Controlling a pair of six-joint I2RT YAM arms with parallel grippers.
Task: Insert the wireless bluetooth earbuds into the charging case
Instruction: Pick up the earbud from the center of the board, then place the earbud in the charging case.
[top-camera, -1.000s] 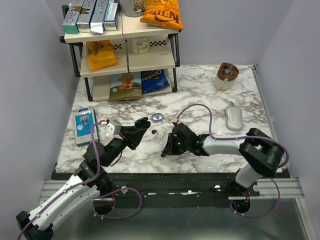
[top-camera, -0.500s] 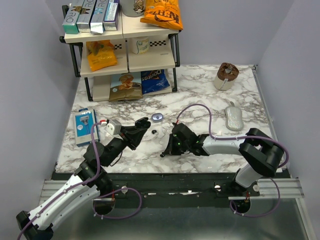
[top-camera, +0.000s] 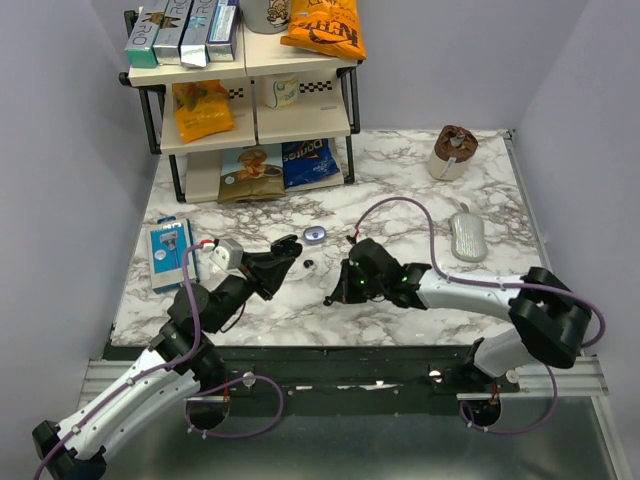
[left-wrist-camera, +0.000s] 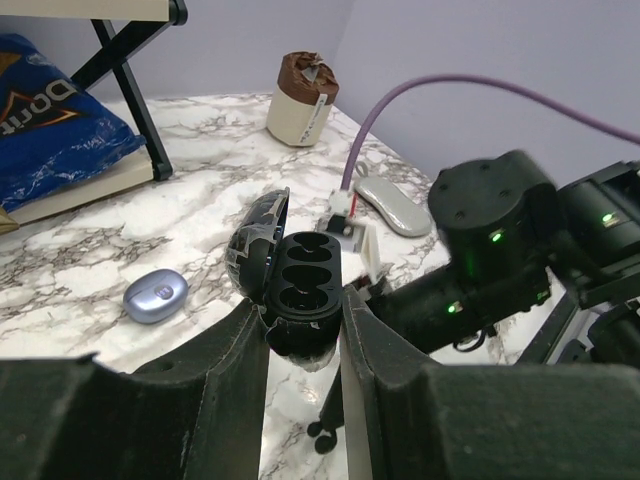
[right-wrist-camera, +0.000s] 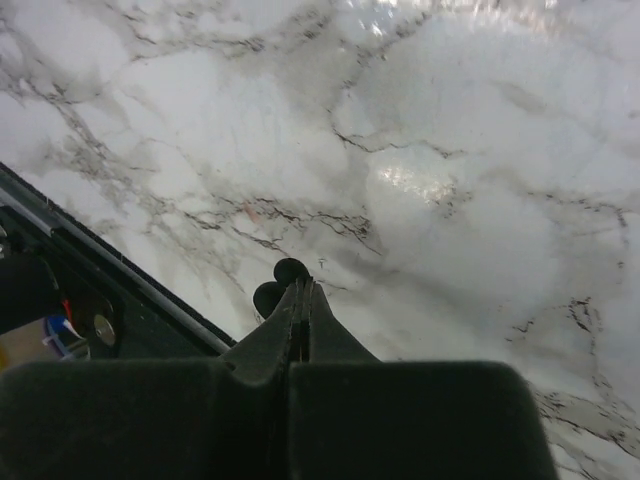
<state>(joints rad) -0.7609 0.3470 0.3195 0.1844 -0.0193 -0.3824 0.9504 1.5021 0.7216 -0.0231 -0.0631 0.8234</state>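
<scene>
Altogether two earbuds (top-camera: 308, 263) — one case (left-wrist-camera: 300, 290)

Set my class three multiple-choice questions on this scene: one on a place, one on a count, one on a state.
1. Where is the charging case?
A. on the shelf
B. in the left gripper
C. flat on the table

2. How many wells does the open case show?
A. one
B. two
C. four

3. The right gripper is
A. wide open
B. out of view
C. shut on an earbud

Key: B, its fingers clamp the case on both sides; B, two empty wells lie side by side; C, the jaws meet, with the small black piece at their tips.
</scene>
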